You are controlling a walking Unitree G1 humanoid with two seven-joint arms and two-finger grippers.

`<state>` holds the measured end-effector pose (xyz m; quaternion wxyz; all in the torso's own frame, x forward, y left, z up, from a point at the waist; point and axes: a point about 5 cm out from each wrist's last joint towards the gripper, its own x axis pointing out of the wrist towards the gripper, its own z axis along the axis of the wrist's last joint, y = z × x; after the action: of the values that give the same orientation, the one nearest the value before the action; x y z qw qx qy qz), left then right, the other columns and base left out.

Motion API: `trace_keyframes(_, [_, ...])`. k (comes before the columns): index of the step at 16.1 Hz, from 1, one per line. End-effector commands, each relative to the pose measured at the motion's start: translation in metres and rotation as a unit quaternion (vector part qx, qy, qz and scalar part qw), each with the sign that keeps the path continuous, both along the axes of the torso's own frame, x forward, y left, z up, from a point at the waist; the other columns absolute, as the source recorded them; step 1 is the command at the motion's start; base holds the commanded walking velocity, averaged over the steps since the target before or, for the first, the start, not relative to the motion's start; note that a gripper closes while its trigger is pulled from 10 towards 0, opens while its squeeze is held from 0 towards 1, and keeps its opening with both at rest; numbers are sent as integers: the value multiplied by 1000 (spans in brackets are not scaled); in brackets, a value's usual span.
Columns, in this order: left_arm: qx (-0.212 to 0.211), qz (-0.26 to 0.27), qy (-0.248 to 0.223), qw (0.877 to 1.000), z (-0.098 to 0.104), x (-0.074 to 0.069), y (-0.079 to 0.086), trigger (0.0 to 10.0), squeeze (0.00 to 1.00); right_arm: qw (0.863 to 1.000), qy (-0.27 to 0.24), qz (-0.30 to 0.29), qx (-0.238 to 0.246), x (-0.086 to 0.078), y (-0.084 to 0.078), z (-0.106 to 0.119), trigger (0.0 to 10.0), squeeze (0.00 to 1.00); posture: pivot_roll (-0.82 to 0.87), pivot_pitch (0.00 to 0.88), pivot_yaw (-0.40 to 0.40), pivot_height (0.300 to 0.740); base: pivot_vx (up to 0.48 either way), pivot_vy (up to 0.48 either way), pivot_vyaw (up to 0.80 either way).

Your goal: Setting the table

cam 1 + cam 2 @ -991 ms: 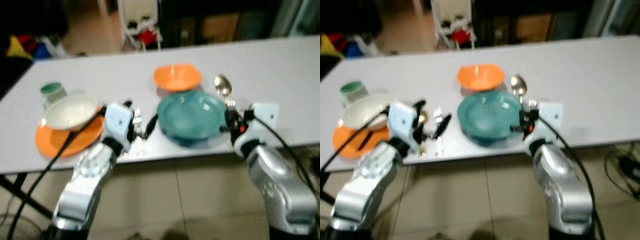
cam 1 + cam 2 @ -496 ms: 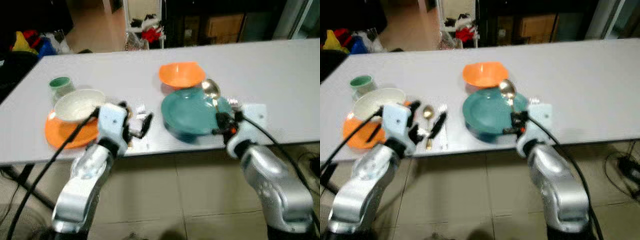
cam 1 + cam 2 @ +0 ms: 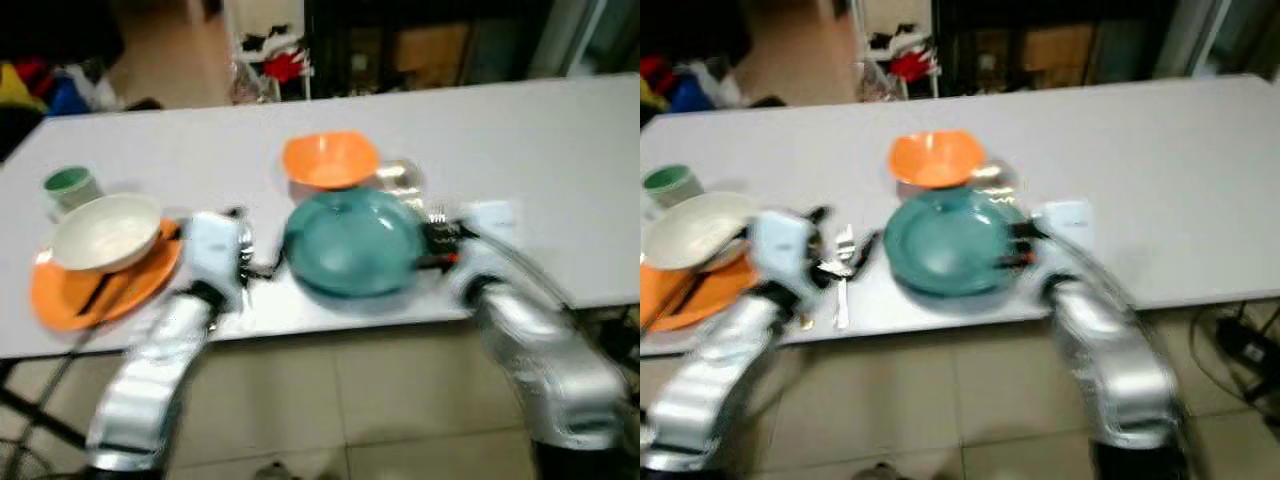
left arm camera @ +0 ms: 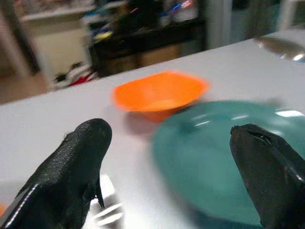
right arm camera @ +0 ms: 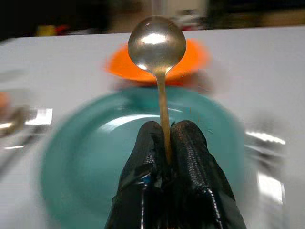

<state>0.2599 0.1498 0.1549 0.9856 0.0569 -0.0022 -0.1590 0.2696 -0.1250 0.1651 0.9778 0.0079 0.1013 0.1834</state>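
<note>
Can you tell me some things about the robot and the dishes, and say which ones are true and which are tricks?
1. The right gripper is pinching a spoon by its handle. True.
2. The left gripper is holding a fork. False: its fingers are spread apart with nothing between them; a fork lies on the table.
3. The white bowl sits on an orange plate. True.
4. The teal plate is stacked on top of the orange bowl. False: it rests on the table, with the orange bowl behind it.
5. A green cup stands near the white bowl. True.
</note>
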Motion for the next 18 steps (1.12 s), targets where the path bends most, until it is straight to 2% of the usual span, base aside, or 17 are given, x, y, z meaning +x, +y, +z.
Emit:
trace_keyframes(1, [-5, -10, -6, 1000, 3, 0, -6, 10000, 0, 1000, 4, 0, -21, -1, -8, -1, 10000, 0, 77, 0, 45, 740, 322, 0, 631])
trace_keyframes(3, [-4, -7, -6, 1000, 4, -1, -4, 10000, 0, 999, 6, 20, -31, -3, -4, -2, 10000, 0, 81, 0, 43, 740, 322, 0, 800])
trace_keyframes(7, [8, -28, 9, 1000, 0, -8, 1, 10000, 0, 998, 28, 48, -19, -10, 3, -6, 10000, 0, 84, 0, 46, 740, 0, 0, 0])
trace_keyframes(13, [21, -83, 21, 996, 1, -10, -5, 10000, 0, 996, 91, 18, -16, -5, 6, -18, 10000, 0, 83, 0, 69, 740, 0, 0, 0])
trace_keyframes(18, [24, -108, 27, 993, 2, -11, -8, 10000, 0, 988, 146, -50, 19, 26, 13, -26, 10000, 0, 84, 0, 73, 740, 0, 0, 0])
